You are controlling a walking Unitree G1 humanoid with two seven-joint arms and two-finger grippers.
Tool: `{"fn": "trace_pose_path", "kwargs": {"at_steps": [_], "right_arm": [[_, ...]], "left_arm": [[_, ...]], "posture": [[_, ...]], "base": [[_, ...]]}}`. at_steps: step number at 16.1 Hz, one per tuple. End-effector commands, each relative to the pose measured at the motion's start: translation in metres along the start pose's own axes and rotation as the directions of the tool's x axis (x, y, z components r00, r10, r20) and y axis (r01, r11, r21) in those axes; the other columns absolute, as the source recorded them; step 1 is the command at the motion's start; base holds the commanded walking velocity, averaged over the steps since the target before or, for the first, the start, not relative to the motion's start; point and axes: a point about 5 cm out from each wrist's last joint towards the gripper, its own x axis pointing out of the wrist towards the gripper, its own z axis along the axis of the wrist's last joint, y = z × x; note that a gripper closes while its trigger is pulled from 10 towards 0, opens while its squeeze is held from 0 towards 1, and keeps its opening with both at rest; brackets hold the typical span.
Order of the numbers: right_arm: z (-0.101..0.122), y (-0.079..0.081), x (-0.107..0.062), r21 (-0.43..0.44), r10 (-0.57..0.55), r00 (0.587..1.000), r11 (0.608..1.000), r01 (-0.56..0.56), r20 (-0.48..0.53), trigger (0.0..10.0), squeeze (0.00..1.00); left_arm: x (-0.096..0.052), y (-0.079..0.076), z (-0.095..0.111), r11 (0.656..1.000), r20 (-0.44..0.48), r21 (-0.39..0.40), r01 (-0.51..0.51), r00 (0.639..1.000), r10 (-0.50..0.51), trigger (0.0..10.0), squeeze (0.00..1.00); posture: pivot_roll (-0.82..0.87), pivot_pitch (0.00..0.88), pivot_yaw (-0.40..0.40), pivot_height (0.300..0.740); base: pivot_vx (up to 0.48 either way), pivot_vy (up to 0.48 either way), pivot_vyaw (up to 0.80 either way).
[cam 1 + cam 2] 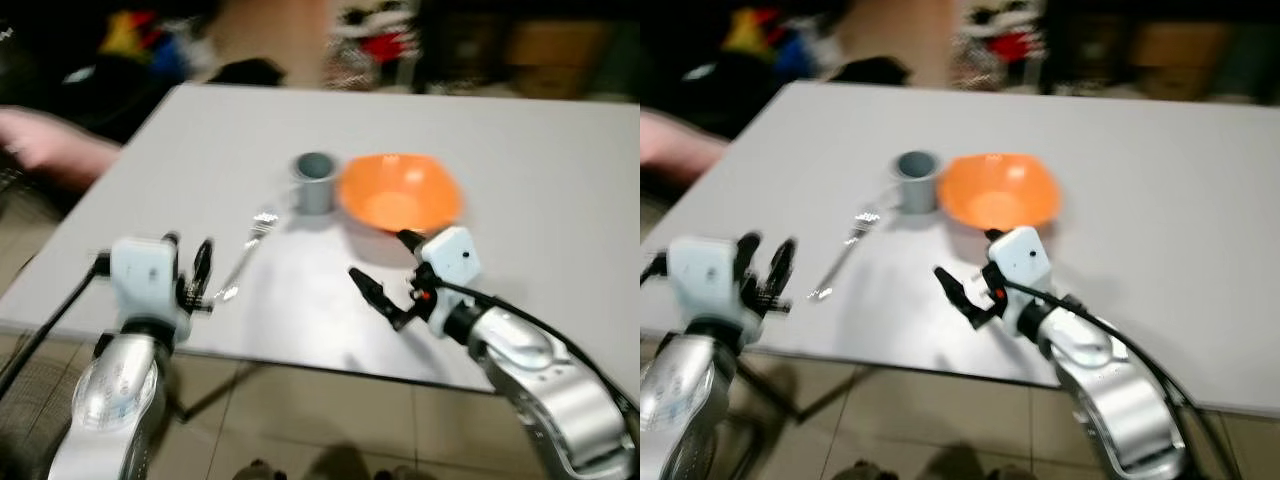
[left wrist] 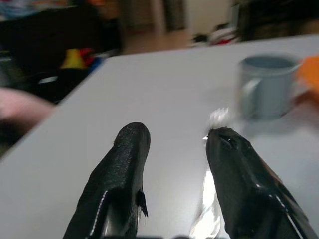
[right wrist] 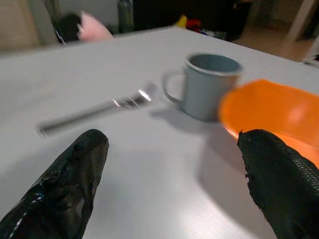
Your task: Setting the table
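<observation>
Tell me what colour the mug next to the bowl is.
The mug is grey-blue, seen best in the right wrist view, beside the orange bowl.

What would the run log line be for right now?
left gripper: open, by fork | right gripper: open, before orange bowl | grey mug: upright beside bowl

Grey metal mug (image 1: 916, 180) set touching round orange plastic bowl (image 1: 998, 191); silver fork (image 1: 844, 253) laid near mug.
</observation>
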Motion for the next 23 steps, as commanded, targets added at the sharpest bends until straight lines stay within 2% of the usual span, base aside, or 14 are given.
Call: {"fn": "trace_pose_path", "kwargs": {"at_steps": [1,2,3,5,9,23], "right_arm": [[-0.006,-0.005,-0.003,0.034,-0.027,1.000,0.999,0.027,-0.007,10.0,0.51],[-0.008,-0.003,-0.004,0.049,-0.011,1.000,0.999,0.012,-0.009,10.0,0.61],[-0.011,-0.001,-0.005,0.065,0.003,1.000,0.998,-0.003,-0.008,10.0,0.80],[-0.015,0.004,-0.006,0.083,0.029,1.000,0.996,-0.029,-0.001,10.0,1.00],[-0.017,0.010,-0.004,0.128,0.087,0.996,0.988,-0.085,-0.009,10.0,1.00],[-0.019,0.006,-0.002,0.155,0.055,0.998,0.986,-0.056,0.009,10.0,1.00]], "left_arm": [[-0.007,-0.005,0.004,1.000,0.023,0.024,0.001,1.000,-0.002,10.0,0.00],[-0.011,-0.007,0.002,1.000,0.012,0.020,-0.003,1.000,0.003,10.0,0.00],[-0.015,-0.009,0.000,1.000,0.001,0.030,-0.003,1.000,0.002,10.0,0.00],[-0.020,-0.010,-0.002,1.000,-0.006,0.019,-0.020,1.000,0.021,10.0,0.00],[-0.021,-0.009,-0.001,0.999,0.000,0.044,-0.026,1.000,0.026,10.0,0.00],[-0.019,-0.011,-0.005,0.998,-0.041,0.069,-0.010,0.999,0.013,10.0,0.00]], "posture": [[-0.04,0.003,0.054,0.740],[-0.03,0.005,0.050,0.740],[-0.03,0.007,0.047,0.740],[-0.03,0.006,0.045,0.740],[-0.02,0.003,0.036,0.740],[-0.01,0.007,0.047,0.740]], "base": [[0.000,0.000,0.80],[0.000,0.000,0.80],[0.000,0.000,0.80],[0.000,0.000,0.80],[0.000,0.000,0.80],[0.000,0.000,0.80]]}}
